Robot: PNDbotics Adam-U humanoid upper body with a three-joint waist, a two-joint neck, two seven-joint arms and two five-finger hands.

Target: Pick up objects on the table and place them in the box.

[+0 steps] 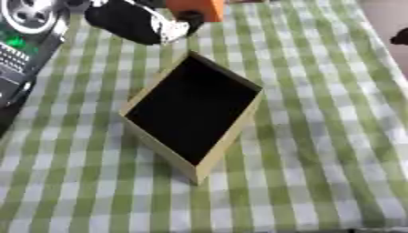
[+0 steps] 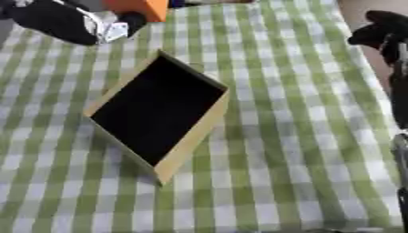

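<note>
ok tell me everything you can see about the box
The box is a shallow, open-topped rectangular tray with thin tan walls that look like wood or card, and a flat black inside. Nothing shows in it. It sits flat on the green and white checked cloth, turned diagonally so one corner points toward the camera. No robot hand touches it; the left hand holds the orange block in the air beyond its far corner.

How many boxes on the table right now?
1. The box sits mid-table on the checked cloth, open side up, nothing visible inside. An orange block held in the left hand is cropped; more could be hidden.
</note>
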